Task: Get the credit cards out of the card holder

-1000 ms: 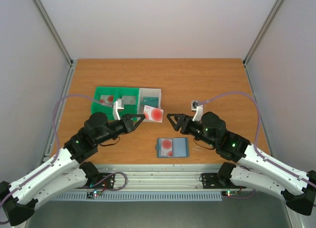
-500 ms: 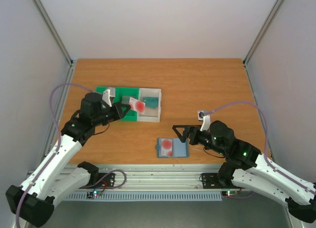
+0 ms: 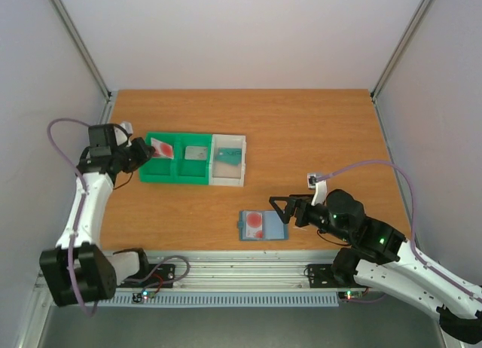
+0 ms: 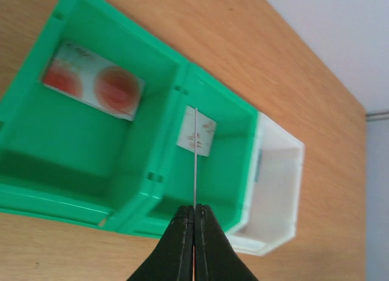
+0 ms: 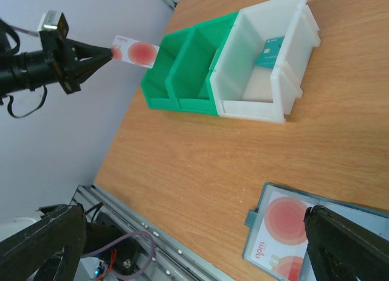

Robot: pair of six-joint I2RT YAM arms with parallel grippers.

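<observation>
- Two black left fingers [image 4: 182, 238] are pressed together on a thin pale plastic card with a red round mark [image 5: 137, 52]. In the left wrist view it is seen edge-on as a fine line.
- That held card sits at the upper left of the right wrist view, raised clear of the green two-compartment plastic tray [image 3: 169, 176].
- One more pale card with red round marks [image 4: 94, 86] lies flat in the tray's left compartment.
- One small pale card [image 4: 197, 131] lies in the tray's right compartment.
- Joined to the green tray's right end is a white plastic tray [image 3: 228, 180], and a teal card [image 5: 269, 52] leans inside it.
- The right fingers [image 5: 42, 244] are spread wide and hold nothing. They are at the lower corners of the right wrist view.
- Between them, toward the lower right, the flat blue-grey card holder [image 3: 280, 235] lies open on the brown wooden tabletop [image 3: 301, 129].
- A pale card with red round marks [image 5: 285, 223] sits in the card holder.
- In the top view the holder is at lower centre, well apart from the trays, with the right fingers near its right edge.
</observation>
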